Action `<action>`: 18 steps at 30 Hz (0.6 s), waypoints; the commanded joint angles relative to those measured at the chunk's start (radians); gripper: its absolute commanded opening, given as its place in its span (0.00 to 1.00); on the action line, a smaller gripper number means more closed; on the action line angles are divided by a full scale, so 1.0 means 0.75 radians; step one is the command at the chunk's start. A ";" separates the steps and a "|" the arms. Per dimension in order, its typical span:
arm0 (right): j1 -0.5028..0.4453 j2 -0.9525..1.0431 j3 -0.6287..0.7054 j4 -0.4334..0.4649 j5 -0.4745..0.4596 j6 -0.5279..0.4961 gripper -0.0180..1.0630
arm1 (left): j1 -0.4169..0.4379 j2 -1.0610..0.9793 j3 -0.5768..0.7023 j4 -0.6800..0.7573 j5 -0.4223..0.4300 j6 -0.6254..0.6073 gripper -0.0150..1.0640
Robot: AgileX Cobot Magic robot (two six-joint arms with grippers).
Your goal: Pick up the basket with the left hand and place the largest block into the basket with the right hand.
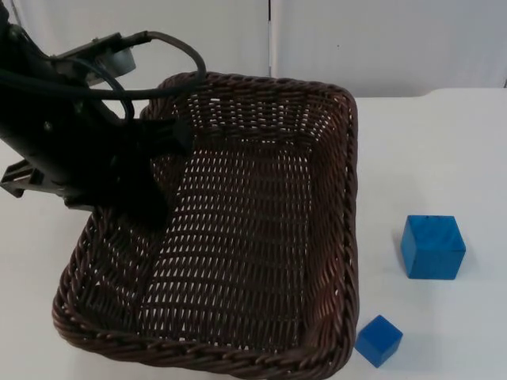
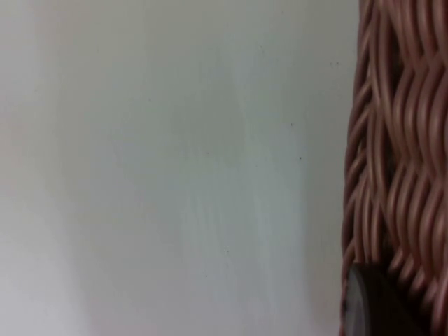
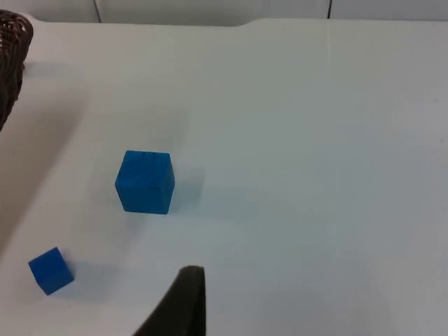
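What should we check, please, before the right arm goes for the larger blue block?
1. Left tool at the basket rim's far left side: ok; whether it grips, cannot tell.
2. Basket interior free of blocks: ok.
3. Large blue block stands alone on the table, right of the basket: ok.
4. Small blue block lies apart from the large one: ok.
5. Right tool's fingertip is short of both blocks; open or shut: cannot tell.
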 commanded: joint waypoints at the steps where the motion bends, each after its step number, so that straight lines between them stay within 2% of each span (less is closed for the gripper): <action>1: -0.010 -0.005 -0.023 0.000 -0.043 -0.040 0.99 | -0.009 -0.012 -0.013 -0.045 0.008 -0.008 0.01; 3: -0.010 -0.005 -0.054 -0.002 -0.081 -0.082 0.99 | -0.009 -0.012 -0.013 -0.045 0.008 -0.008 0.01; 7: -0.010 0.005 -0.098 -0.011 -0.089 -0.082 0.99 | -0.009 -0.012 -0.013 -0.045 0.008 -0.008 0.01; 12: -0.010 0.189 -0.162 -0.011 -0.115 -0.070 0.99 | -0.009 -0.012 -0.013 -0.045 0.030 -0.008 0.01; 18: -0.010 0.466 -0.232 0.028 -0.237 -0.056 0.99 | -0.009 -0.012 -0.013 -0.045 0.042 -0.008 0.01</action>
